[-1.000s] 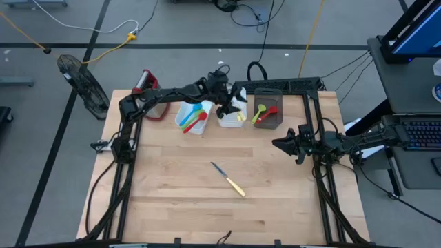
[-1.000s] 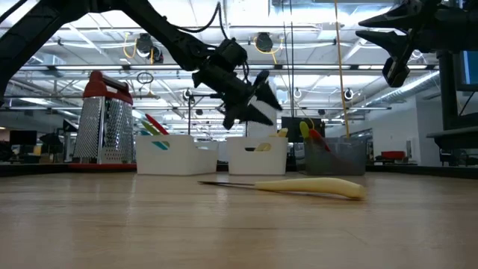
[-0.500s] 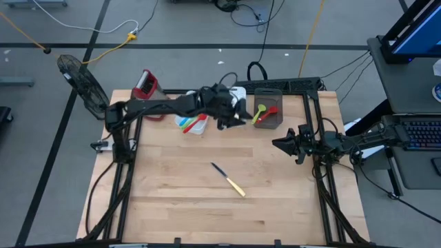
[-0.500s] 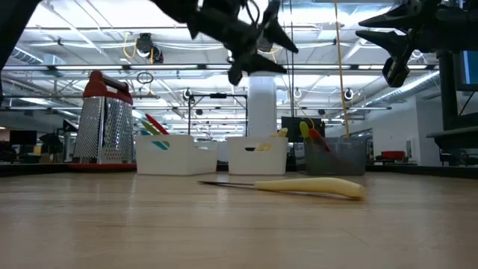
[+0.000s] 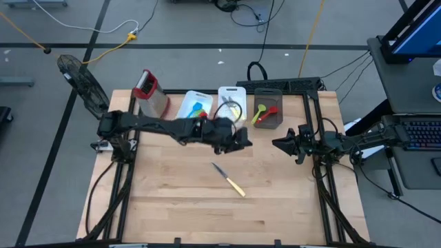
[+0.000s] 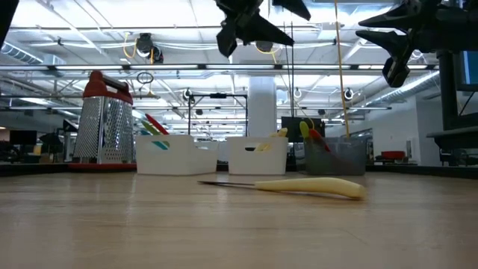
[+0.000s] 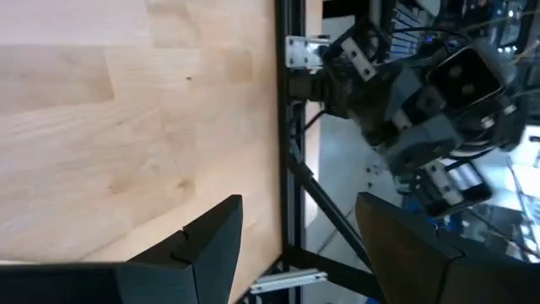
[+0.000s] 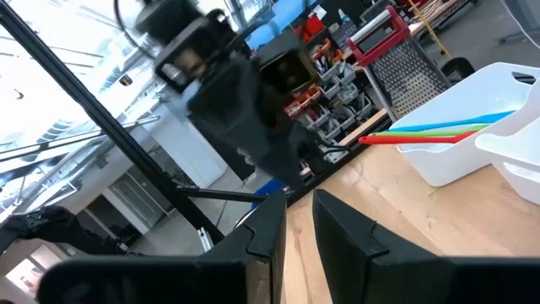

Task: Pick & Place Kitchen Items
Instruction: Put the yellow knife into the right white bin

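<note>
- Near the middle of the wooden tabletop (image 5: 172,207), a metal-bladed knife with a pale yellow handle (image 5: 229,179) lies flat and alone, its blade pointing toward the bins; the low view shows it (image 6: 299,186) resting on the wood in front of them.
- Above the tabletop, the left tool (image 5: 242,141) hangs just in front of the bins, short of the knife, with nothing in it; the left wrist view shows its two dark fingers (image 7: 211,245) set wide apart over bare wood.
- At the right edge of the tabletop, the right tool (image 5: 281,145) waits in the air, its fingers (image 8: 342,232) a narrow gap apart and holding nothing.
- Along the far edge stand three bins side by side: a white rectangular bin (image 5: 187,103) with green, blue and red plastic utensils (image 5: 198,110), a second white rectangular bin (image 5: 231,93) with two pale yellow-handled knives inside, and a dark grey rectangular bin (image 5: 268,92) with a green plastic spoon (image 5: 260,112) and a red plastic spoon (image 5: 270,110).
- Left of the bins stands a red-topped metal box grater (image 5: 150,93).
</note>
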